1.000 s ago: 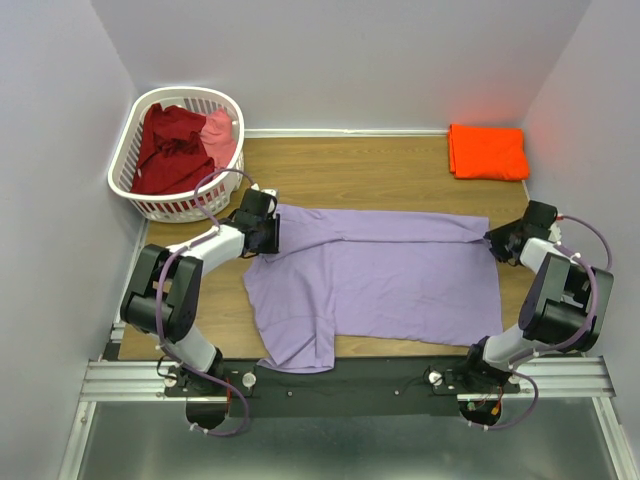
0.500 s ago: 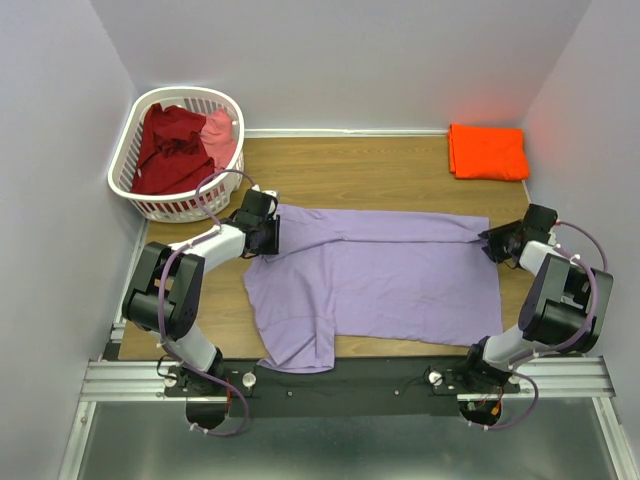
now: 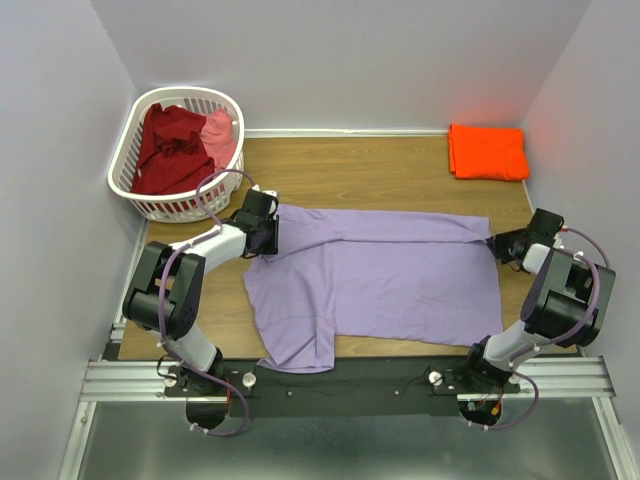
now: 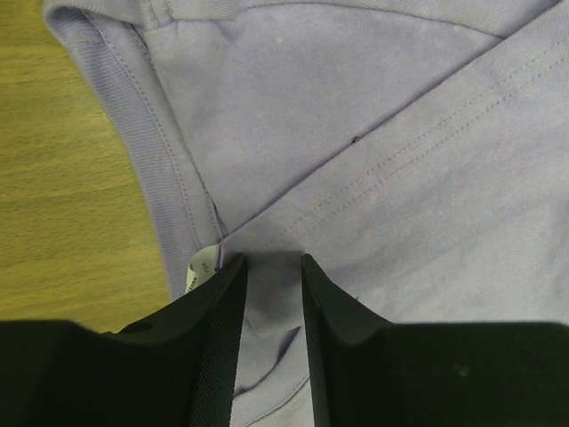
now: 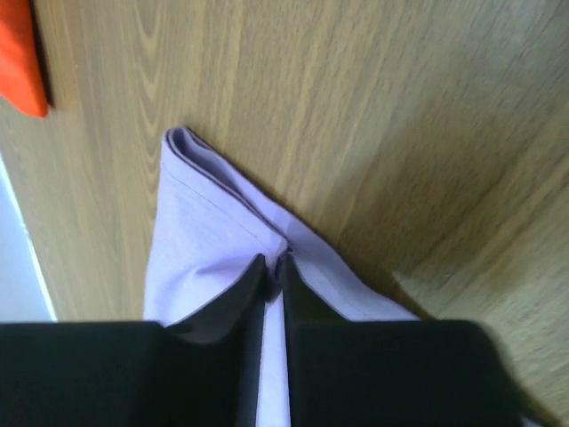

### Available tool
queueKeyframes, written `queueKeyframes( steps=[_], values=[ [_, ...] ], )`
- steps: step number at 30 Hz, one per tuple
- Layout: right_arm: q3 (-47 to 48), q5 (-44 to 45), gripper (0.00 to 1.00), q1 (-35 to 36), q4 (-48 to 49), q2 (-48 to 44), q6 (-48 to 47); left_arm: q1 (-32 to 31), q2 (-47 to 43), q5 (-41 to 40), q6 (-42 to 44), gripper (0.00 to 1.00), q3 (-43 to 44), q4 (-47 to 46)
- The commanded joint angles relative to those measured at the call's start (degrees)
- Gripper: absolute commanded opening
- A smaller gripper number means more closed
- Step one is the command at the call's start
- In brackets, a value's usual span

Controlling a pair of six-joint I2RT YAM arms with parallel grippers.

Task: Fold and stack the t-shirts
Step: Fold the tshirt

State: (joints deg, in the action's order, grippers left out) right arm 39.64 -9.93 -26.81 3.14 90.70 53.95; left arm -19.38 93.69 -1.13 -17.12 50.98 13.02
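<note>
the lavender t-shirt [image 3: 380,275] lay spread mid-frame, mid-fold. the right gripper [image 5: 274,260] pinched its right-hand corner; the left gripper [image 4: 274,262] was still part open over cloth by the collar. next, both should lift evenly and fold across.

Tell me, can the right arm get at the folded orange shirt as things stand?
Probably not yet. The right tool is shut on a corner of the lavender shirt, so it is busy. Otherwise the way looks free: only bare table lies between it and the orange shirt.
</note>
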Motion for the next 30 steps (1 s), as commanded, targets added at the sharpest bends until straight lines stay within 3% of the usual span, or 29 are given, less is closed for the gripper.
queueKeyframes(
  steps=[1,4,11,18,23,25,26,30],
  values=[
    [-0.97,-0.96,0.1,-1.31,1.52,-0.42,-0.42,-0.14,0.97,-2.65,0.51,0.37,0.44,1.66],
    [-0.35,-0.61,0.01,-1.76,1.35,-2.88,-2.62,-0.14,1.49,-2.48,0.25,0.34,0.43,2.19],
    [0.8,0.18,0.01,-1.93,0.47,-3.34,-7.19,0.13,1.59,-1.77,0.07,0.25,-0.09,2.89],
    [-1.93,0.71,0.01,-2.11,-0.41,-1.57,-7.81,0.13,-0.17,-0.63,-0.28,0.22,-1.67,2.81],
    [-1.5,0.44,0.13,-2.11,-2.16,-0.52,-10.0,0.13,-1.14,0.77,-0.54,0.22,-2.11,2.8],
    [-0.01,0.27,0.18,-2.11,-2.96,-0.26,-12.29,0.13,-1.66,0.86,-0.72,0.26,-2.03,2.72],
    [1.05,0.09,0.19,-2.11,-5.14,-0.34,-12.73,0.13,-2.89,3.56,-1.33,0.37,-2.11,2.11],
    [5.26,1.05,0.26,-2.11,-9.71,-1.22,-14.84,0.22,-7.81,5.61,-2.91,0.46,-1.15,0.96]
  ],
)
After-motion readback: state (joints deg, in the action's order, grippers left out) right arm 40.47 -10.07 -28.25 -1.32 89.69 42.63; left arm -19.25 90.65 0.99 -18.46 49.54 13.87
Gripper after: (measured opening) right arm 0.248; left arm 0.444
